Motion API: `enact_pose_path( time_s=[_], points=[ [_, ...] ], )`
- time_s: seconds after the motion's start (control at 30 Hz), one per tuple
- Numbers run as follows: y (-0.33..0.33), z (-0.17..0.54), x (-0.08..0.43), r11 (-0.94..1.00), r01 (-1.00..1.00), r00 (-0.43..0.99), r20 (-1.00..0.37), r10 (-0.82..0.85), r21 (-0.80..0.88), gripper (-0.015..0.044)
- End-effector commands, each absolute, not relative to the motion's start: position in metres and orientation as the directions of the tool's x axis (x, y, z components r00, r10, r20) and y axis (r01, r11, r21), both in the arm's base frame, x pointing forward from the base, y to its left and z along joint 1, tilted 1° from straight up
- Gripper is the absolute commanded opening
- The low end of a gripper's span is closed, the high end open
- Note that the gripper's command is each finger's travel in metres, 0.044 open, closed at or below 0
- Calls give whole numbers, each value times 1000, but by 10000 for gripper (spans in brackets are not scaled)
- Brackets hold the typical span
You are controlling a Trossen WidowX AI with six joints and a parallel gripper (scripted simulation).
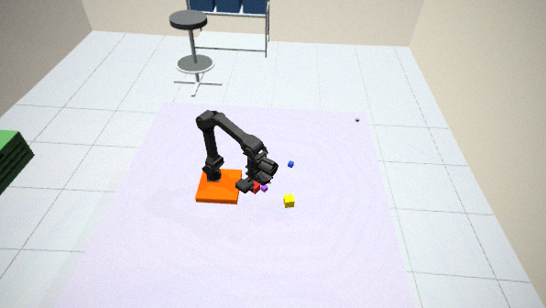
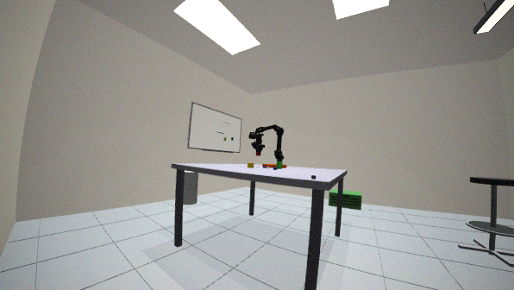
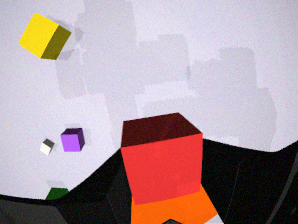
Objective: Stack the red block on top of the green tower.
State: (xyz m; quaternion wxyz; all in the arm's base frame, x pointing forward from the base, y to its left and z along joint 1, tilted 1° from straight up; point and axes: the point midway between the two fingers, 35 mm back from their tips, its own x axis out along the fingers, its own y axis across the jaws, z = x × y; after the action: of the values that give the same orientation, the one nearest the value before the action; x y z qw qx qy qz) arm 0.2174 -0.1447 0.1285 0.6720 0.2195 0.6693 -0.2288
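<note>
The red block point(image 1: 256, 188) point(image 2: 258, 154) point(image 3: 162, 175) is up in the air, well above the table top. My gripper point(image 1: 255, 184) point(image 2: 258, 152) point(image 3: 156, 148) is shut on it, with a dark finger on each side, and points down. The green tower point(image 2: 279, 165) stands upright on the table, to the right of the gripper and lower in the exterior view. Only a dark green edge of the tower point(image 3: 57, 194) shows at the lower left of the wrist view, behind the finger. In the top view the arm hides the tower.
A yellow block point(image 1: 289, 201) point(image 2: 250, 165) point(image 3: 37, 36), a small purple block point(image 1: 264, 188) point(image 3: 73, 140), a tiny white block point(image 3: 47, 147) and a small blue block point(image 1: 290, 164) lie on the table. The arm stands at an orange base plate point(image 1: 215, 195). A tiny dark object point(image 1: 357, 120) point(image 2: 313, 177) lies near a corner.
</note>
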Motion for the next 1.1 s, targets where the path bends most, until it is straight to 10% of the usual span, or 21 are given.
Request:
enact_pose_path(
  time_s=[0.0,1.07],
  points=[
    [-131,130,223,800,599,3,-1000,-17,-11,0],
    [7,130,235,800,599,6,-1000,-3,1,0]
  ],
)
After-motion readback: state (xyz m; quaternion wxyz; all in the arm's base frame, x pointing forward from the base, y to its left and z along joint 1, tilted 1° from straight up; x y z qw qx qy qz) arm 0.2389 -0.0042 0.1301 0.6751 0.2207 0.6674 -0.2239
